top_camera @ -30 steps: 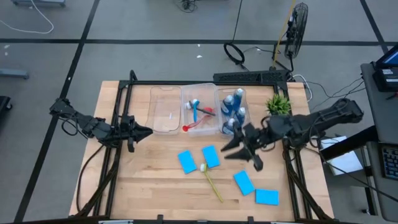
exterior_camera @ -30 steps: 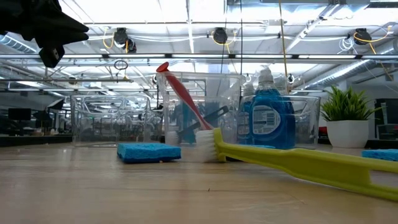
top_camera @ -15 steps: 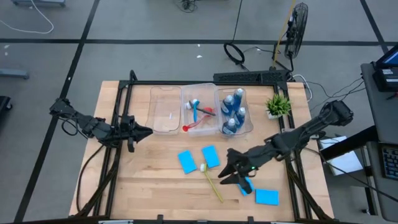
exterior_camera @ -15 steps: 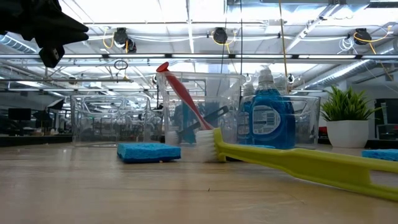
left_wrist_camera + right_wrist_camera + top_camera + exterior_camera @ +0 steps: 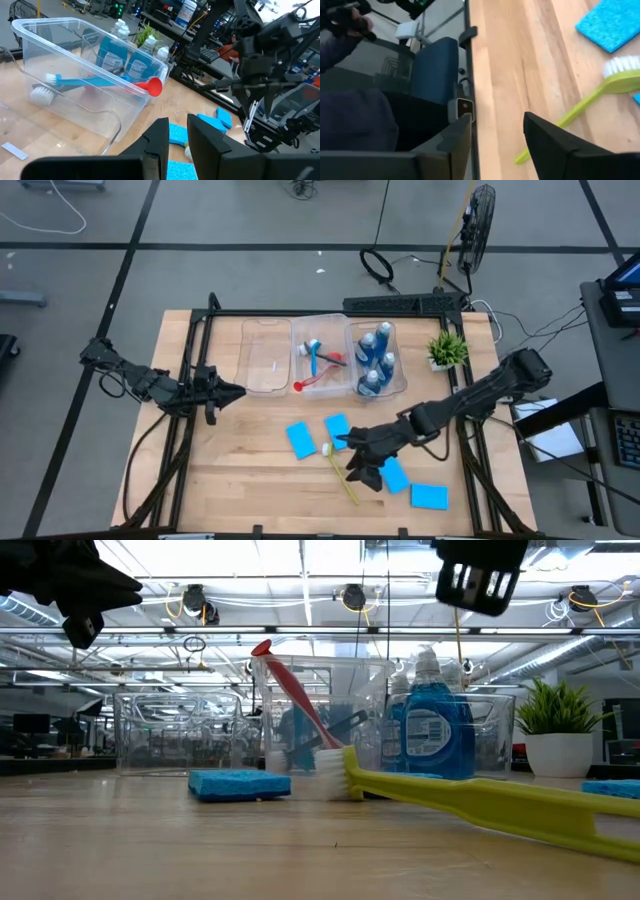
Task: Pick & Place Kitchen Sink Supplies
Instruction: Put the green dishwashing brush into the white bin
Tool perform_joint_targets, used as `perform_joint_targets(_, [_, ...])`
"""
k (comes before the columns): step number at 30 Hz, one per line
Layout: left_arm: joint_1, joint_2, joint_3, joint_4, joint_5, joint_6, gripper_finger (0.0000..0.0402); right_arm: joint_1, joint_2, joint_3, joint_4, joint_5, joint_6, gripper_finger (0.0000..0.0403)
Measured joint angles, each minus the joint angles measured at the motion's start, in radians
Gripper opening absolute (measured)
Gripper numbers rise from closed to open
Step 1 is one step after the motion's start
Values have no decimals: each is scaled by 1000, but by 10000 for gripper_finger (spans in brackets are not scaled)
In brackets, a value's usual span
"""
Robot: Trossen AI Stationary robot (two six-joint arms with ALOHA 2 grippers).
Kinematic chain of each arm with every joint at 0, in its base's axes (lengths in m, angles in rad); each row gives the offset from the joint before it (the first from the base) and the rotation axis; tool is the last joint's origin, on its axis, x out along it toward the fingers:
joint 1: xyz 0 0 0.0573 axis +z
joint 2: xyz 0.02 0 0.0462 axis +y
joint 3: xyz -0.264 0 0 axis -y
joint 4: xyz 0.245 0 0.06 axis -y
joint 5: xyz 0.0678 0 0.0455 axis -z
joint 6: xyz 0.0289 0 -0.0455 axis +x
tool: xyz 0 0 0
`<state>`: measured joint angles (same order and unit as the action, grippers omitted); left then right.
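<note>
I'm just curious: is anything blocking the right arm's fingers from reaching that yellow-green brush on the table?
Nothing visible does. The right gripper hovers open well above the yellow-green brush, which lies bare on the wooden table.

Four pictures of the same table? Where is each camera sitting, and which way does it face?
High view: above, looking straight down on the table; both arms show, right gripper over the yellow-green brush.
Low view: at table height, looking level across at that brush; both arms hang in from above.
Left wrist view: on the left arm, facing the bin; own fingers show.
Right wrist view: on the right arm, facing down at the brush; own open jaws show.
Shared: the brush.
</note>
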<state>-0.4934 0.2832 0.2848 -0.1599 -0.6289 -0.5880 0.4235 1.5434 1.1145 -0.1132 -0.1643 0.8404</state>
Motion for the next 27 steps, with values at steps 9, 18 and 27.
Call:
perform_joint_targets(9, [0, 0, 0, 0, 2, 0, 72, -10, 88, 0, -4, -49, 23, 193])
perform_joint_targets(18, [0, 0, 0, -1, 2, 0, 72, -21, 159, 0, -1, -46, 38, 186])
perform_joint_targets(27, [0, 0, 0, -1, 3, -12, 72, -45, 212, 1, 35, -43, 31, 183])
